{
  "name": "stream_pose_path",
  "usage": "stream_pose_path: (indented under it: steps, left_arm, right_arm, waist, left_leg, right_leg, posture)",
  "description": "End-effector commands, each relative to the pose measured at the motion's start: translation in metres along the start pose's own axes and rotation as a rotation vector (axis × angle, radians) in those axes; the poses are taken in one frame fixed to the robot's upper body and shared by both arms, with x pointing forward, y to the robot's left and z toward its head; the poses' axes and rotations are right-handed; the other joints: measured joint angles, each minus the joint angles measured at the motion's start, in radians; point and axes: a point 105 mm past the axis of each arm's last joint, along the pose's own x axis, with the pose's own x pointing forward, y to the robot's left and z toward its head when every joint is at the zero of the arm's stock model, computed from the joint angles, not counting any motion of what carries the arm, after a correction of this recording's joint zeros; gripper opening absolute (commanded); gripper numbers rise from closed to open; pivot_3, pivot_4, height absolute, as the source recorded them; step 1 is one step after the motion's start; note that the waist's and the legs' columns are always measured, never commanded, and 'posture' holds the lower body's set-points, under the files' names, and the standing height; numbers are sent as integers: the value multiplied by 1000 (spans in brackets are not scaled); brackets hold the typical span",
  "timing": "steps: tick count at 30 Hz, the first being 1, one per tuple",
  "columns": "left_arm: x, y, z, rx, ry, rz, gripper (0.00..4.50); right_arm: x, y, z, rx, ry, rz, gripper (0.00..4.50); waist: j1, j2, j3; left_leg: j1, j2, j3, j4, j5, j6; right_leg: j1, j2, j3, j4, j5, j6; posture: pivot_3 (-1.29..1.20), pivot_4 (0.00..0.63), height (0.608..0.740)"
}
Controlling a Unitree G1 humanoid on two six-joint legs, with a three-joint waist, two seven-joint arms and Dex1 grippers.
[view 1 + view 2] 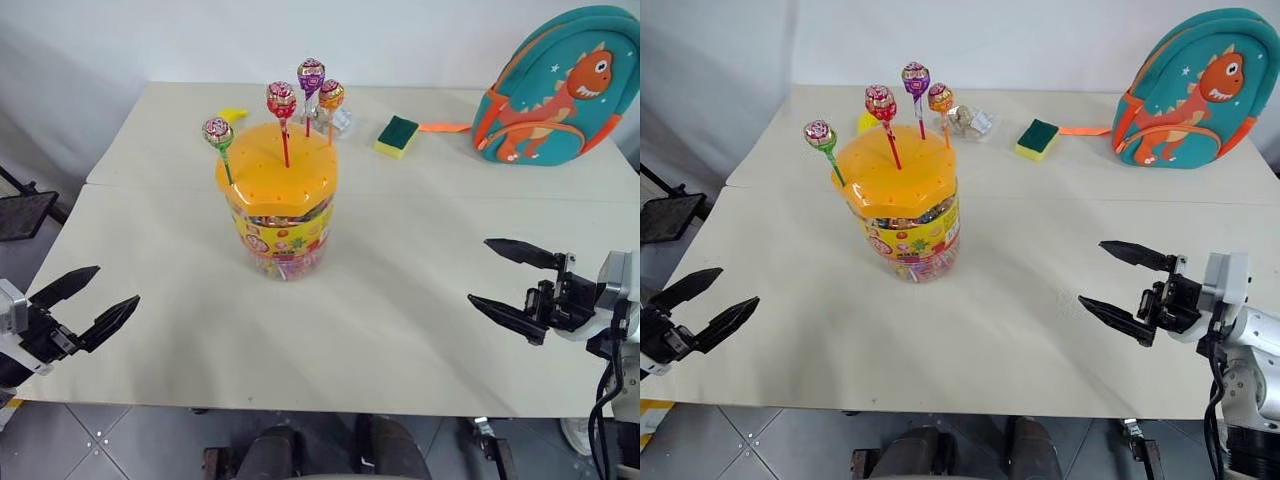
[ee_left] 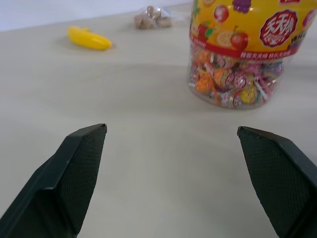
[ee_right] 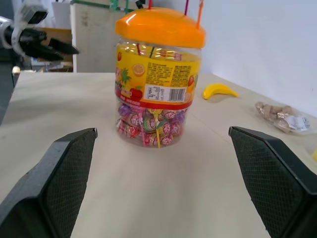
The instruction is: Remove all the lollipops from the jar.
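Note:
The jar [image 1: 281,225], a clear tub with an orange domed lid and a yellow label, stands upright mid-table. Several lollipops stick up from holes in its lid: a green-pink one [image 1: 218,132] on a green stick, a red-pink one [image 1: 281,99], a purple one [image 1: 311,73] and an orange one [image 1: 331,94]. My left gripper [image 1: 85,302] hovers open at the table's near left edge, well apart from the jar. At the near right, my right gripper [image 1: 508,284] is open too, its fingers pointing toward the jar [image 3: 157,79]. Nothing lies between either pair of fingers.
A yellow banana [image 2: 89,38] and a small clear packet [image 3: 281,115] lie behind the jar. A green-yellow sponge [image 1: 397,136] and a teal dinosaur backpack [image 1: 560,90] sit at the back right. The table's near edge [image 1: 300,405] runs just below both grippers.

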Motion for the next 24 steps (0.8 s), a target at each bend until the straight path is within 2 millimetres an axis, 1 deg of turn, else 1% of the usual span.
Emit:
stream_pose_path:
  steps: [1, 3, 5, 6, 7, 8, 9, 10, 14, 17, 18, 20, 23, 24]
  left_arm:
    - [6, -6, 11, 40, -15, -53, 4500]
    - [8, 2, 28, -27, -137, -7, 4500]
    - [8, 7, 45, -107, -235, -15, 4500]
    - [7, 8, 55, -155, -288, -32, 4500]
    - [7, 9, 65, -207, -348, -58, 4500]
    - [13, 5, 77, -226, -399, -104, 4500]
    - [17, 3, 85, -235, -429, -135, 4500]
    - [25, -3, 92, -243, -437, -190, 4500]
    - [65, -19, 105, -120, -378, -347, 4500]
    - [89, -28, 122, -73, -404, -445, 4500]
    - [99, -33, 126, -42, -392, -480, 4500]
    - [117, -43, 132, -20, -363, -555, 4500]
    - [133, -49, 135, -7, -354, -600, 4500]
    - [137, -51, 137, -10, -362, -612, 4310]
  right_arm:
    - [3, 4, 5, -41, -27, 39, 4460]
    - [9, 0, 19, -11, -119, 6, 4460]
    - [14, -8, 37, 52, -208, -54, 4460]
    - [17, -11, 45, 57, -248, -77, 4460]
    - [20, -12, 52, 55, -278, -87, 4460]
    - [22, -13, 62, 34, -314, -96, 4460]
    - [24, -13, 68, 21, -335, -100, 4460]
    - [26, -12, 73, 14, -350, -102, 4460]
    - [33, 1, 75, -11, -323, -47, 4460]
    - [33, 5, 72, -27, -292, -19, 4460]
    - [32, 5, 70, -36, -275, -10, 4460]
    - [31, 5, 68, -51, -252, 1, 4460]
    - [32, 6, 67, -58, -246, 12, 4460]
    - [34, 7, 65, -65, -239, 24, 4487]
  waist:
    - [-3, 0, 0]
    - [-2, 0, 0]
    - [-2, 0, 0]
    - [-3, 0, 0]
    - [-3, 0, 0]
    - [-4, 0, 0]
    - [-2, 0, 0]
    - [0, 0, 0]
    - [20, 0, 0]
    - [22, 0, 0]
    - [22, 0, 0]
    - [23, -1, 0]
    - [19, 0, 0]
    - [18, 0, 0]
  left_leg:
    - [0, 0, 0, 0, 0, 0]
    - [0, 0, 0, 0, 0, 0]
    - [0, 0, -1, 1, 0, 0]
    - [0, 0, -1, 1, 0, 0]
    - [0, 0, -1, 1, 0, 0]
    - [0, 0, -1, 1, 0, 0]
    - [0, 0, -2, 1, 0, 0]
    - [0, 0, -2, 1, 0, 0]
    - [0, -3, -3, 1, 0, 0]
    - [-1, -5, -2, 1, 1, 2]
    - [-1, -5, -1, 2, 2, 2]
    - [-1, -5, -1, 2, 2, 3]
    - [-1, -5, 2, 1, 2, 3]
    - [0, -4, 3, 1, 2, 3]
  right_leg:
    - [0, 0, 0, 0, 0, 0]
    - [0, 0, 0, 0, 0, 0]
    - [0, 0, 0, 0, 0, 0]
    - [0, 0, 0, 1, 0, 0]
    - [0, -1, 0, 1, 0, 0]
    - [0, -1, 0, 1, 0, 0]
    - [0, -1, 0, 1, 0, 0]
    - [0, 0, 0, 1, 0, 0]
    - [0, -1, -1, 2, 0, 0]
    - [1, 2, -1, 2, 1, 2]
    - [0, 6, 0, 1, 2, 3]
    - [0, 7, 0, 1, 2, 3]
    - [0, 8, -1, 1, 2, 3]
    - [-1, 9, -1, 1, 2, 3]
  posture:
    - [0, 150, 740]
    - [0, 150, 740]
    - [0, 150, 740]
    - [0, 150, 740]
    - [0, 150, 740]
    - [0, 150, 740]
    - [0, 150, 740]
    - [0, 150, 740]
    - [0, 150, 740]
    - [0, 150, 740]
    - [0, 150, 740]
    - [0, 150, 740]
    - [0, 150, 740]
    - [0, 150, 740]
